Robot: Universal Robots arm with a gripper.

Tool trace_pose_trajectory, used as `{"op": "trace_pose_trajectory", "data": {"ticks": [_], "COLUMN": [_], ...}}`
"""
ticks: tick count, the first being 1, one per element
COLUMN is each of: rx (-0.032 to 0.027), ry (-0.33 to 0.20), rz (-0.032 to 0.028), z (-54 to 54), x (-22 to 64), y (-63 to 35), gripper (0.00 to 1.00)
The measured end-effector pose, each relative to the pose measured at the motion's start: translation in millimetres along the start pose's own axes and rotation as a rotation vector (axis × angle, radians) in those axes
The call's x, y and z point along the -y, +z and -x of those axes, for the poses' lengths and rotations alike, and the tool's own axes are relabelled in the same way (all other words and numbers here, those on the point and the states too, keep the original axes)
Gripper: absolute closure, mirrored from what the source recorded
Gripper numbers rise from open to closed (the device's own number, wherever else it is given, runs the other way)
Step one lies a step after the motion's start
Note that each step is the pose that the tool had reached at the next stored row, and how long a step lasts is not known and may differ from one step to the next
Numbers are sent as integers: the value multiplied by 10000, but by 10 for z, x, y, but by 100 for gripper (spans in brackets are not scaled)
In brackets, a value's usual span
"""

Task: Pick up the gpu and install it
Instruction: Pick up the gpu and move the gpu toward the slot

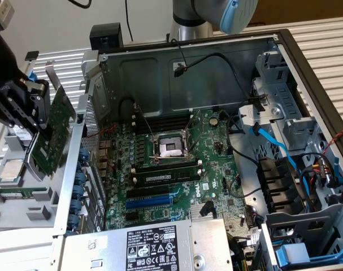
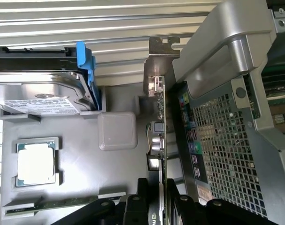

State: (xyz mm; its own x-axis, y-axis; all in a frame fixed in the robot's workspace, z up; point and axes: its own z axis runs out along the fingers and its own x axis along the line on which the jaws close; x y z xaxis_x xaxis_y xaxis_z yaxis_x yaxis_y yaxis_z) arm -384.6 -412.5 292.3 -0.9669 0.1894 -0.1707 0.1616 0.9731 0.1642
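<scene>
Outside the case [image 1: 160, 73], end effector [image 1: 41, 111] gripping gpu [image 1: 54, 134], edge-on wrist view.

- The gripper [image 2: 157, 213] clamped the gpu [image 2: 163, 136] between its black fingers [image 2: 133, 208], the card seen edge-on.
- The card's silver bracket [image 2: 156, 65] sat at the end far from the fingers.
- The computer case [image 2: 227, 154], with its perforated metal panel, stood just beside the card on one side.
- A grey tray [image 2: 86, 178] lay on the other side, with a raised square block [image 2: 116, 130] near the card.
- A processor chip [image 2: 36, 162] rested in a tray recess.
- A hard drive [image 2: 39, 93] with a blue clip [image 2: 88, 70] sat nearby.
- A slatted surface [image 2: 86, 18] lay beyond the tray.
</scene>
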Motion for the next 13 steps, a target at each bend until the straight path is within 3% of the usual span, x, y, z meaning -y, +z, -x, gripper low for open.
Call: {"op": "trace_pose_trajectory", "data": {"ticks": [4,13], "rx": [-5,-28], "ry": [-1,3], "rz": [-1,-6], "z": [20,89], "x": [-11,-77], "y": [-104,-495], "gripper": [73,73]}}
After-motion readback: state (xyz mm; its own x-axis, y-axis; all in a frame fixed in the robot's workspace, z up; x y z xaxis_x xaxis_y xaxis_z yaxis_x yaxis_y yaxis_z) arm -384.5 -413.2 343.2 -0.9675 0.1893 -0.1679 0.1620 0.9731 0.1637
